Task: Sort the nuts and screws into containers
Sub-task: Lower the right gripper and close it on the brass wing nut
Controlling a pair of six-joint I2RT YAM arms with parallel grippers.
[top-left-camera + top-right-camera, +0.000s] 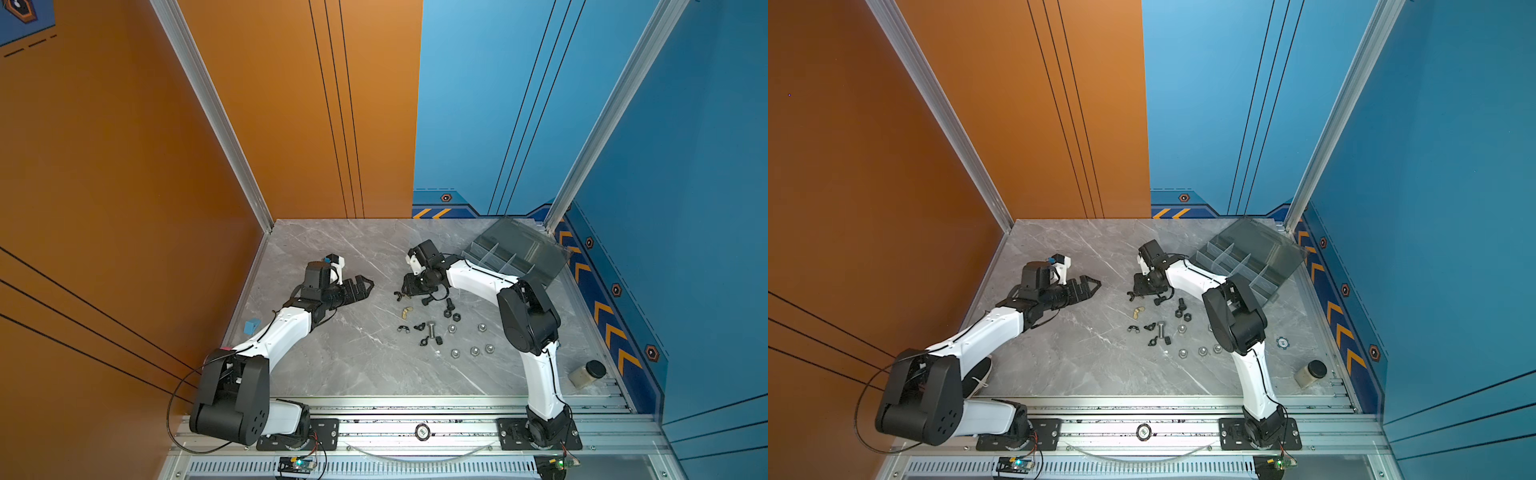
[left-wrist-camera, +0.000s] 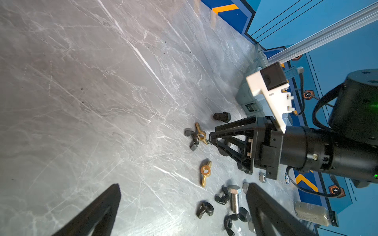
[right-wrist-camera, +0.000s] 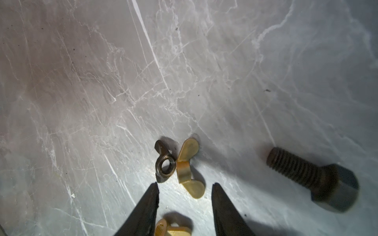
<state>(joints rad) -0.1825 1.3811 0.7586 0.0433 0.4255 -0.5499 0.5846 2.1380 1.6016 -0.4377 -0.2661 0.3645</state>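
Right tool [image 3: 185, 185] is low over the table [image 1: 332, 374], jaws part-open, nothing clamped. Tips straddle one wing of a brass wing nut [image 3: 189, 167], which touches a dark wing nut [image 3: 164, 163]. A black threaded bolt [image 3: 313, 177] lies beside them. Left tool [image 2: 184, 185] has jaws wide, empty, left of the pile. Shiny silver hex nuts [image 1: 474, 351] are scattered right of the silver hex bolt [image 1: 432, 330]. Smoky translucent organiser box [image 1: 484, 249] sits far right, lid [image 1: 536, 245] up. Table is grey, white-veined marble look. Orange wall [image 1: 124, 166] left, blue wall [image 1: 685, 166] right.
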